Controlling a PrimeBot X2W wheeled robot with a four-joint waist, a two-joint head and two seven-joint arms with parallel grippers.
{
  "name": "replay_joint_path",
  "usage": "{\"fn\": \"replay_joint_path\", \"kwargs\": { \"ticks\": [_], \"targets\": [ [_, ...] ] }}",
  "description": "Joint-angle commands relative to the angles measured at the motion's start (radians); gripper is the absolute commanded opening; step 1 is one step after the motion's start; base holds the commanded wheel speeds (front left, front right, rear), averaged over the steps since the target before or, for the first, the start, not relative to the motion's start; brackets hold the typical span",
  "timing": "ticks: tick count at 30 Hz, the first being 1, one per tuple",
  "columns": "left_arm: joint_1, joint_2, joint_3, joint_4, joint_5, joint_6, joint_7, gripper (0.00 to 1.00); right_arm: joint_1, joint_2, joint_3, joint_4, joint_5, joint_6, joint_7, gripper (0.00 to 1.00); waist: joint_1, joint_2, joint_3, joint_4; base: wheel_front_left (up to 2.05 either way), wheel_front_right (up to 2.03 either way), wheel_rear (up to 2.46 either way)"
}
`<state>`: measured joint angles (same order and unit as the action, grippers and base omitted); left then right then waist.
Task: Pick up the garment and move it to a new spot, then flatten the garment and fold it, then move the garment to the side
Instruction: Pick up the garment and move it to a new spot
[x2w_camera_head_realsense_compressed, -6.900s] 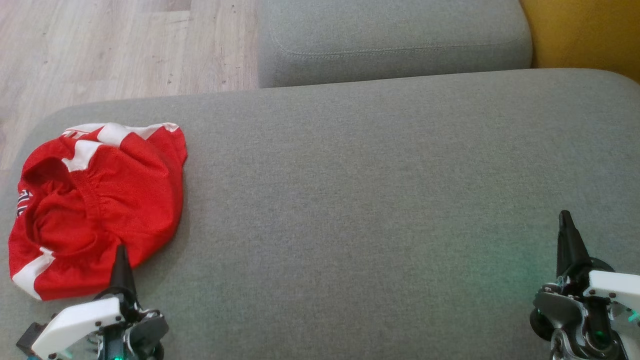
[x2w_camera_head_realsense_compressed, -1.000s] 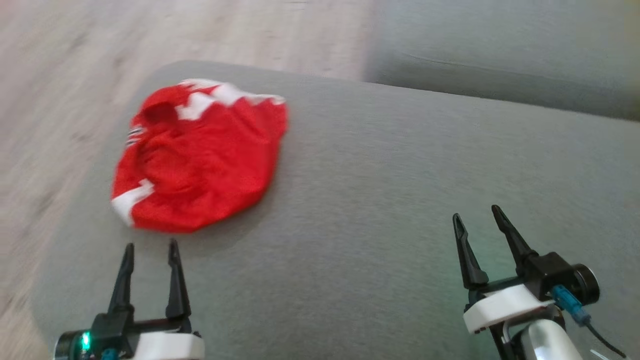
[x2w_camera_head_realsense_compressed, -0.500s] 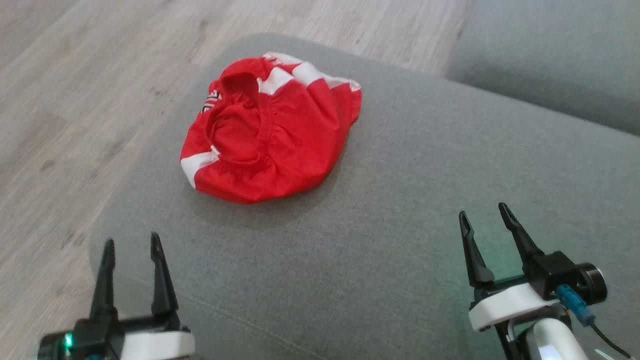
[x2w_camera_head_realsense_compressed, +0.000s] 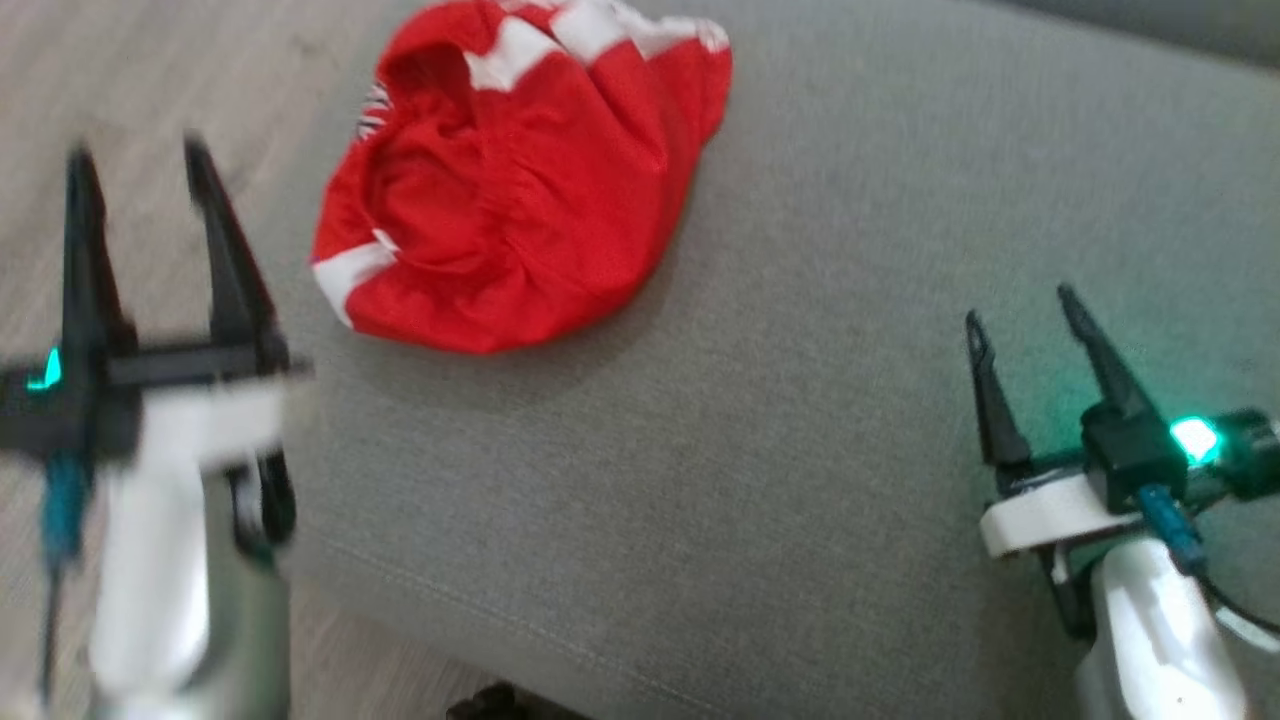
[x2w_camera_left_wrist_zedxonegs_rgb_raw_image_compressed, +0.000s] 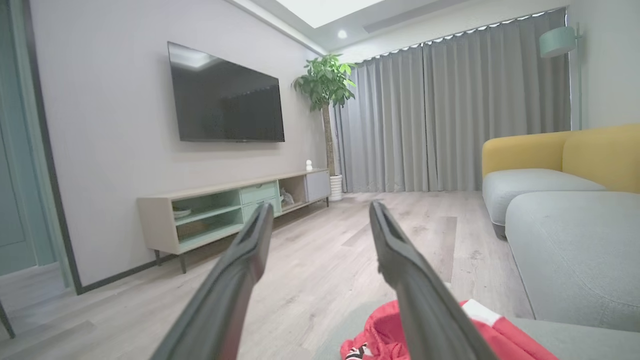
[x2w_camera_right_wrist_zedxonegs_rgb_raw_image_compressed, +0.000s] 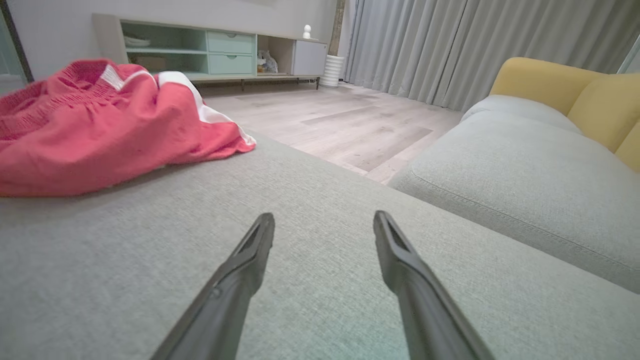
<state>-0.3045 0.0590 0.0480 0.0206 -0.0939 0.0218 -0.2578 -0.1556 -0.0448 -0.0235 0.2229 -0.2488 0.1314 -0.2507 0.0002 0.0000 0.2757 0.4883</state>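
The garment (x2w_camera_head_realsense_compressed: 510, 180) is a crumpled heap of red cloth with white stripes, lying near the left end of the grey couch cushion (x2w_camera_head_realsense_compressed: 850, 300). My left gripper (x2w_camera_head_realsense_compressed: 135, 155) is raised at the left, beside the garment and off the cushion's edge, open and empty. In the left wrist view the garment (x2w_camera_left_wrist_zedxonegs_rgb_raw_image_compressed: 380, 335) peeks out at the bottom behind my right finger. My right gripper (x2w_camera_head_realsense_compressed: 1020, 305) hovers over the bare cushion at the right, open and empty, well clear of the cloth. The right wrist view shows the garment (x2w_camera_right_wrist_zedxonegs_rgb_raw_image_compressed: 100, 130) at the far left.
Wood floor (x2w_camera_head_realsense_compressed: 40, 80) lies beyond the cushion's left edge. A second grey cushion (x2w_camera_right_wrist_zedxonegs_rgb_raw_image_compressed: 525, 170) and a yellow sofa back (x2w_camera_right_wrist_zedxonegs_rgb_raw_image_compressed: 565, 90) stand to the right. A TV cabinet (x2w_camera_left_wrist_zedxonegs_rgb_raw_image_compressed: 230, 210), a wall screen and a potted plant (x2w_camera_left_wrist_zedxonegs_rgb_raw_image_compressed: 325, 85) line the far wall.
The head camera has tilted and shifted, so the garment sits higher in the picture. My left gripper has risen and looms larger at the left. Both grippers have opened.
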Motion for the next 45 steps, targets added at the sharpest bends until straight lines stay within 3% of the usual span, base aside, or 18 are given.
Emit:
{"fn": "replay_joint_path", "kwargs": {
  "ticks": [1, 4, 10, 18, 24, 25, 26, 32, 37, 45],
  "targets": [
    [-0.097, 0.035, 0.043, 0.035, -0.019, -0.023, -0.004, 1.00, -0.037, -0.008, 0.017, -0.047, -0.026, -0.001, -0.011, 1.00, -0.0002, 0.0000, 0.088, -0.018, 0.00, 0.00, 0.00],
    [-0.267, 0.073, 0.051, 0.241, -0.049, -0.075, -0.004, 1.00, -0.057, -0.028, 0.012, -0.074, -0.055, -0.001, -0.011, 1.00, -0.0002, 0.0000, 0.143, -0.036, 0.00, 0.00, 0.00],
    [-0.574, 0.111, 0.003, 0.620, -0.106, -0.136, 0.035, 1.00, -0.085, -0.078, -0.001, -0.126, -0.075, -0.001, -0.011, 1.00, -0.0002, 0.0000, 0.223, -0.064, 0.00, 0.00, 0.00],
    [-0.747, 0.145, -0.083, 0.968, -0.143, -0.152, 0.071, 1.00, -0.108, -0.092, 0.013, -0.156, -0.071, -0.001, -0.011, 1.00, -0.0002, 0.0000, 0.279, -0.123, 0.00, 0.00, 0.00],
    [-0.758, 0.166, -0.150, 1.097, -0.208, -0.152, 0.063, 1.00, -0.122, -0.081, 0.023, -0.163, -0.064, -0.001, -0.011, 1.00, -0.0002, 0.0000, 0.290, -0.166, 0.00, 0.00, 0.00],
    [-0.758, 0.174, -0.167, 1.103, -0.215, -0.152, 0.055, 0.47, -0.123, -0.080, 0.024, -0.164, -0.063, -0.001, -0.011, 1.00, -0.0002, 0.0000, 0.292, -0.172, 0.00, 0.00, 0.00],
    [-0.758, 0.183, -0.180, 1.107, -0.221, -0.152, 0.045, 0.00, -0.125, -0.080, 0.023, -0.165, -0.062, -0.001, -0.011, 1.00, -0.0002, 0.0000, 0.292, -0.176, 0.00, 0.00, 0.00],
    [-0.771, 0.237, -0.235, 1.091, -0.245, -0.152, 0.002, 0.00, -0.124, -0.072, 0.020, -0.159, -0.057, -0.001, -0.011, 1.00, -0.0002, 0.0000, 0.261, -0.188, 0.00, 0.00, 0.00],
    [-0.784, 0.278, -0.268, 0.986, -0.242, -0.152, -0.003, 0.00, -0.123, -0.044, 0.036, -0.139, -0.034, -0.001, -0.011, 1.00, -0.0002, 0.0000, 0.176, -0.208, 0.00, 0.00, 0.00],
    [-0.790, 0.352, -0.386, 0.820, -0.260, -0.152, 0.020, 0.00, -0.106, -0.007, 0.082, -0.106, 0.078, -0.001, -0.011, 1.00, -0.0002, 0.0000, -0.031, -0.328, 0.00, 0.00, 0.00]
  ]
}}
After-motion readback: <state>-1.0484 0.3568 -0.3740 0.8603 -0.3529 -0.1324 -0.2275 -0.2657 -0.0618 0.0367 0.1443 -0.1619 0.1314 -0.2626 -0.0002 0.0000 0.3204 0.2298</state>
